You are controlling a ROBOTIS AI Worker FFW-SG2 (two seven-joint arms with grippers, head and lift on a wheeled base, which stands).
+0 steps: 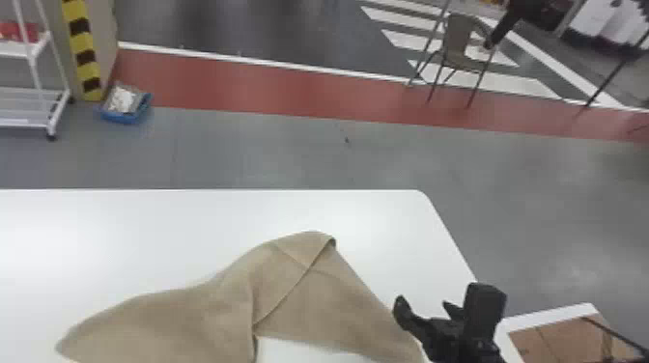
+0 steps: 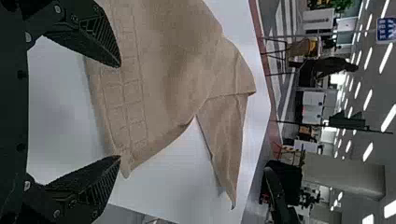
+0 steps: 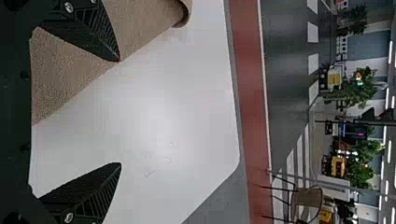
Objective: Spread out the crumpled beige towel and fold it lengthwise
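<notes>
My right gripper (image 1: 427, 309) is at the lower right of the head view, beside the right edge of the beige towel (image 1: 323, 294). The towel lies crumpled on the white table (image 1: 145, 231), one corner folded over near its far end. In the right wrist view my right gripper (image 3: 120, 112) stands open, one finger over the towel (image 3: 70, 70) and the other over bare tabletop. My left gripper (image 2: 120, 112) is open in the left wrist view, the towel's stitched border (image 2: 123, 109) in front of its fingertips; whether they touch it I cannot tell.
Close to the table's right side stands a white-edged item with a brown surface (image 1: 555, 338). On the floor beyond are a blue bin (image 1: 125, 113), a white rack (image 1: 34, 91) and a chair (image 1: 458, 48).
</notes>
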